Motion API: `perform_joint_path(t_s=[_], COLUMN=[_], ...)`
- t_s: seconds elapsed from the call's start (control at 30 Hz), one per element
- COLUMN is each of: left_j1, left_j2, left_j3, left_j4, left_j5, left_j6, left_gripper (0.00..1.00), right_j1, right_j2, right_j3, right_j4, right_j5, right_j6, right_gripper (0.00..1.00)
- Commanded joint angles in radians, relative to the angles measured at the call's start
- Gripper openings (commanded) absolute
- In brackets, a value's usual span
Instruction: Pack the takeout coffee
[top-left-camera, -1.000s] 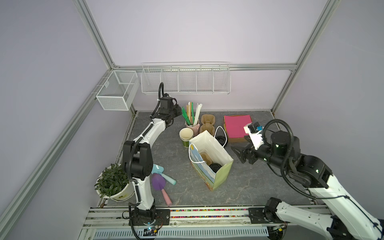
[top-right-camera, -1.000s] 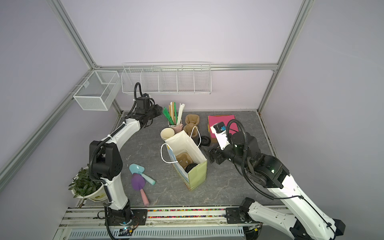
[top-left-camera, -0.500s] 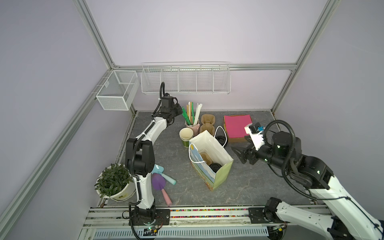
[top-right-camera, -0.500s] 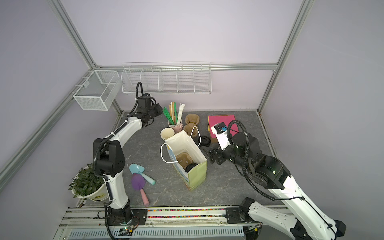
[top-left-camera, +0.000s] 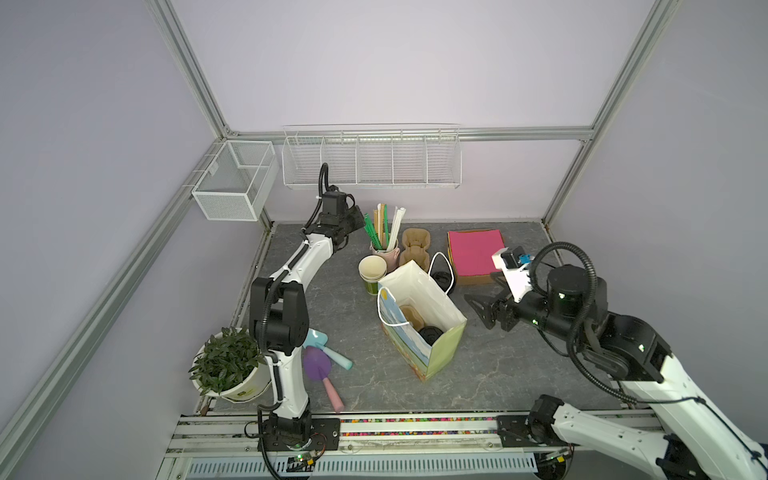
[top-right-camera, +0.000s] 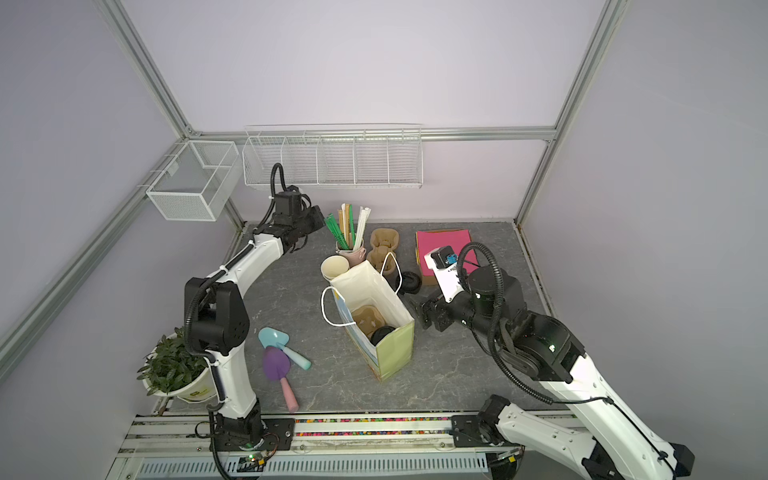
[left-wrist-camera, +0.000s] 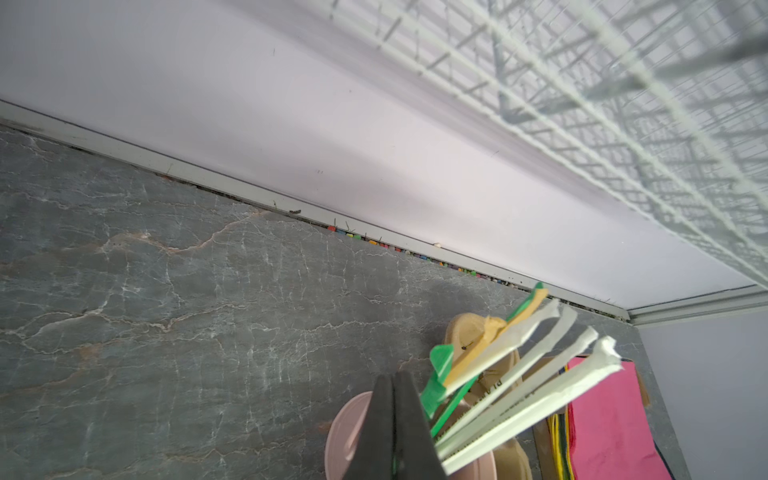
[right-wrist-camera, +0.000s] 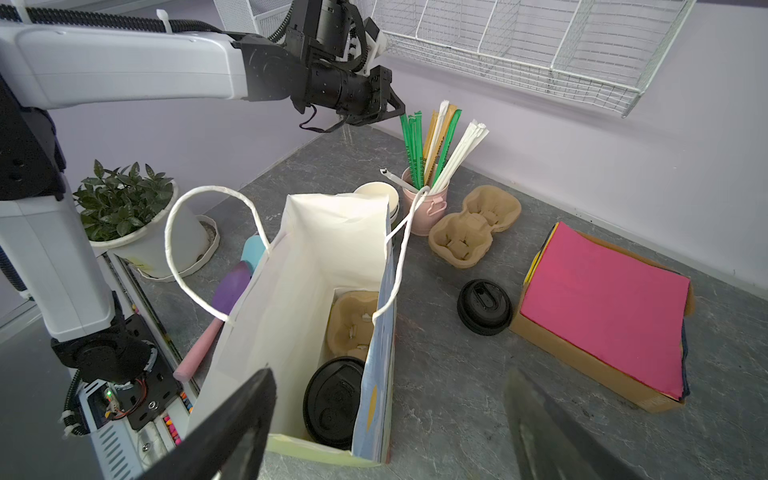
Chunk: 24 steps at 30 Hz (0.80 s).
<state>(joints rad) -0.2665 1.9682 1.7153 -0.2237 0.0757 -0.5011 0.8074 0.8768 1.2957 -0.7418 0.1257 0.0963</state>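
Takeout coffee (right-wrist-camera: 334, 401) sits inside the paper bag (right-wrist-camera: 324, 249), only its black lid showing, next to a cup carrier (right-wrist-camera: 353, 324). Right claw (top-left-camera: 477, 311) is spread and empty, just outside the bag's wall. Left claw (left-wrist-camera: 393, 386) is pressed together at the straws (left-wrist-camera: 519, 374) beyond the bag's far end.

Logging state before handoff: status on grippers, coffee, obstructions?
Left gripper shut at the straws; pinch unclear. Right gripper open beside the paper bag. Takeout coffee inside bag, only lid showing. No obstruction seen.
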Motion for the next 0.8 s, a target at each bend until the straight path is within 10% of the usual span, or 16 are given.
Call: perform_joint_path(t_s=[0.0, 0.77], left_j1=[0.005, -0.087], left_j2=[-0.101, -0.542], left_j3=[0.032, 0.177], left_j4=[-0.003, -0.232], left_j5=[-0.014, -0.004], left_j6=[0.006, 0.100], left_gripper=[0.00, 0.00], right_j1=[-0.004, -0.046], right_j2=[-0.014, 0.126], right_j3=[-0.018, 0.100], right_j4=[0.024, -0.066], right_j5=[-0.008, 0.175], right_j6=[-0.014, 0.122], right_gripper=[0.88, 0.88])
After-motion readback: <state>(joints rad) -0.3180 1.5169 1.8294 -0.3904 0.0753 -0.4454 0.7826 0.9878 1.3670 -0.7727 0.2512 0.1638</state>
